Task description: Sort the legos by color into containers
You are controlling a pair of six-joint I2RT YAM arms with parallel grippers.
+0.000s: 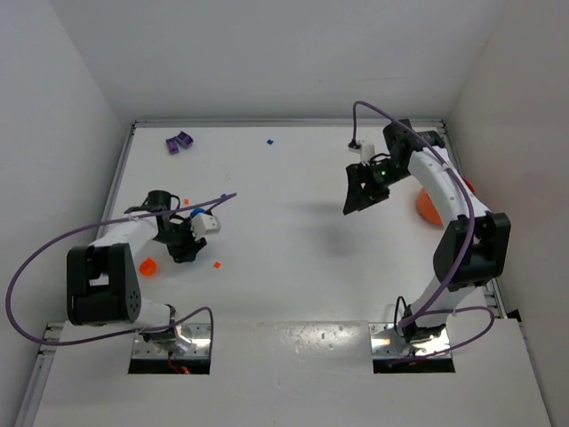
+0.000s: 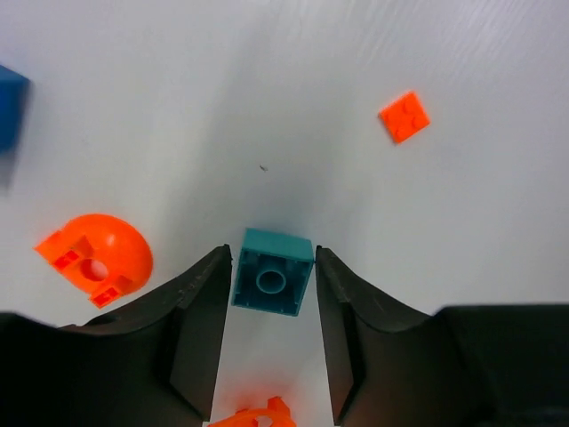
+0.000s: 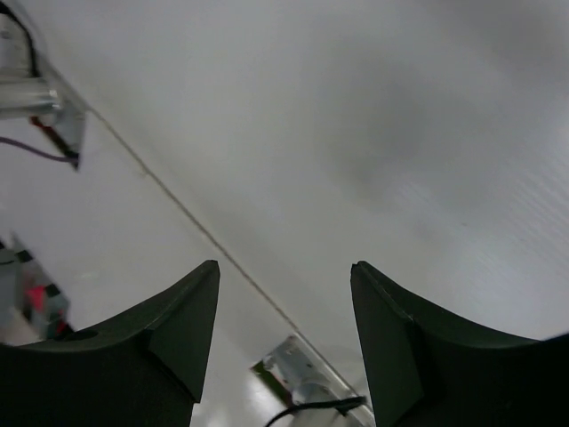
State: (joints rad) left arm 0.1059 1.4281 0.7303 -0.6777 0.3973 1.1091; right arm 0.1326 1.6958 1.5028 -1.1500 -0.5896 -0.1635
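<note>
My left gripper (image 2: 272,267) (image 1: 184,247) is part open around a small squarish teal lego (image 2: 271,283), which is between its fingertips with the open side facing the camera. An orange lego (image 2: 404,116) (image 1: 216,264) lies on the table beyond it. A round orange cup (image 2: 96,258) (image 1: 148,265) lies tipped to the left. A blue cup (image 2: 9,107) shows at the left edge. My right gripper (image 3: 284,267) (image 1: 360,197) is open and empty, raised over the right half of the table. A blue lego (image 1: 269,140) lies far back, and an orange-red speck (image 1: 186,202) lies near the left arm.
Two purple cups (image 1: 179,140) sit at the back left. An orange bowl (image 1: 428,207) sits at the right, partly hidden behind the right arm. Another orange piece (image 2: 258,415) shows under the left fingers. White walls close in the table.
</note>
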